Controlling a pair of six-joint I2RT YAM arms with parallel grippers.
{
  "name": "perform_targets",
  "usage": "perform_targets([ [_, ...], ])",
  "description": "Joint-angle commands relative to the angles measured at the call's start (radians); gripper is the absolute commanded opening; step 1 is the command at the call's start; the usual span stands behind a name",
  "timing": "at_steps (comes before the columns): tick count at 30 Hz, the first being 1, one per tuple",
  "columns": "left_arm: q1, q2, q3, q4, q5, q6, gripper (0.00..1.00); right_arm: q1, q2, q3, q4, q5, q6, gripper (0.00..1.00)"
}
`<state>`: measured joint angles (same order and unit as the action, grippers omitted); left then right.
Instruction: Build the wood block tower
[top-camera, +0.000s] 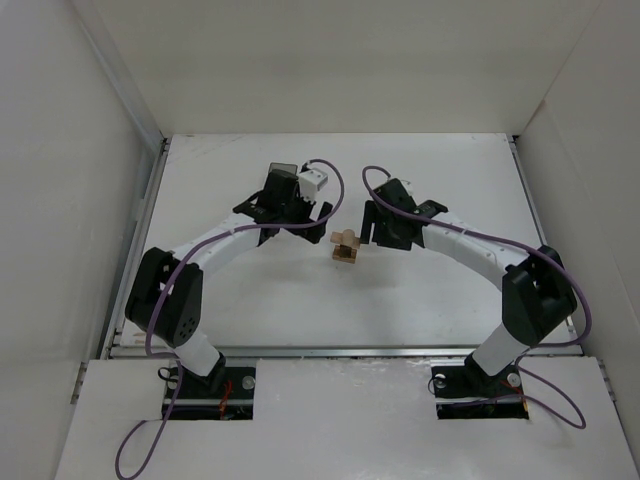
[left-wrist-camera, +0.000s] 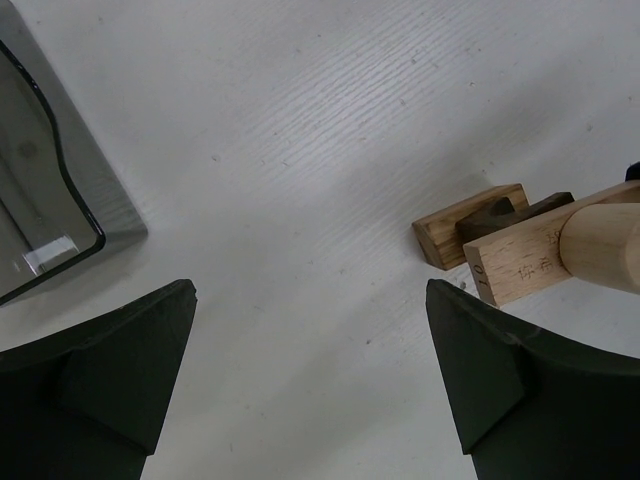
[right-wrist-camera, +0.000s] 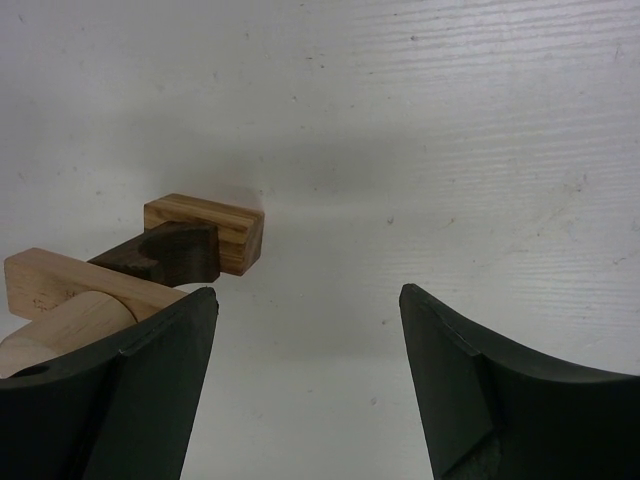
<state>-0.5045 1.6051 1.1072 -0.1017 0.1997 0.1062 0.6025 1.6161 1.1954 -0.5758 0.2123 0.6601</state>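
One four-piece wooden tower (top-camera: 346, 247) is standing on the surface (top-camera: 420, 300); I'm watching the left gripper (left-wrist-camera: 308, 295) and right gripper (right-wrist-camera: 308, 295) hovering low, flanking it from either side, both spread, pinching nothing.

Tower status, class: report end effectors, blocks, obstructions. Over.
Left end effector open, empty. Right end effector open, empty. Tower between them. Bin aside, nothing blocking.

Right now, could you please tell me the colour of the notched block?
Dark brown: the notched block shows clearest in the right wrist view.
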Motion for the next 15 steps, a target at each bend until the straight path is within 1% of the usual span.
perform_targets([
  [1,-0.011,-0.025,-0.009,0.008,0.026,0.018,0.98,0.006,-0.025,0.012,0.01,0.004,0.012,0.79],
  [5,-0.031,-0.016,-0.009,0.008,0.035,0.018,0.97,0.006,-0.016,0.021,0.019,0.004,0.012,0.79],
  [15,-0.031,-0.016,-0.02,-0.001,0.044,0.027,0.97,0.006,0.011,0.058,0.019,0.013,0.003,0.79],
])
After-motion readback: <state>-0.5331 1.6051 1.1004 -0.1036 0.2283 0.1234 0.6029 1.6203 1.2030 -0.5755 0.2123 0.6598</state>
